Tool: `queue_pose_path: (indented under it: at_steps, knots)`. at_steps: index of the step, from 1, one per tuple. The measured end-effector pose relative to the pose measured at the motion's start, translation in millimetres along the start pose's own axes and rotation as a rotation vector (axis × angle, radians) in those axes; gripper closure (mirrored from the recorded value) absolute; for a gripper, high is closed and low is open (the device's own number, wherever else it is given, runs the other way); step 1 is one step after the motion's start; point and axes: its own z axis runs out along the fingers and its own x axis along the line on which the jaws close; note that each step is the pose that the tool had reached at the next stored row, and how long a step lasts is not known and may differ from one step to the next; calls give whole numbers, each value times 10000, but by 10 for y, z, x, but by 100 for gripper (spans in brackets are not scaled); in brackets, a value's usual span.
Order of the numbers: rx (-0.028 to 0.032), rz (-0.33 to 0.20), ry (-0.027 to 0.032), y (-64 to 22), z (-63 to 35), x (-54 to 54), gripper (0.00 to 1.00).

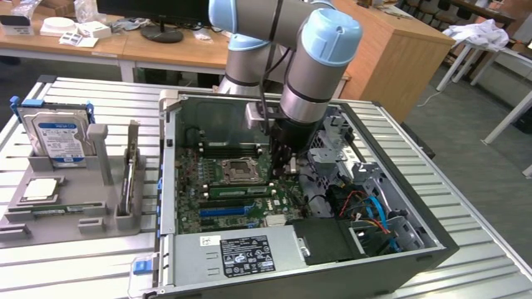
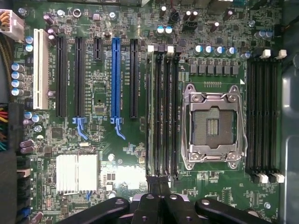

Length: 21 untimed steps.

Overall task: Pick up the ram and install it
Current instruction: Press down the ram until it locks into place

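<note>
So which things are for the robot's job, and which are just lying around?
For the job: the ram, the green stick by the processor socket; the robot's hand above it; the black memory slots.
Just lying about: the hard drive; the blue expansion slot; the power supply.

Even, bright room light falls from overhead, with soft shadows inside the open computer case [image 1: 399,246]. The ribbed table [image 1: 75,268] throws a pale sheen. Close over the motherboard [image 2: 93,154], a heatsink [image 2: 77,173] glares white, perhaps overexposed, and fine print looks soft.
</note>
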Motion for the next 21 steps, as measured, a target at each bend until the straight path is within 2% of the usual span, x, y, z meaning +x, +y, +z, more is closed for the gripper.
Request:
queue_pose_path:
  at_steps: [21]
  knots:
    - [0, 0, 1, 0, 120, 9, 89]
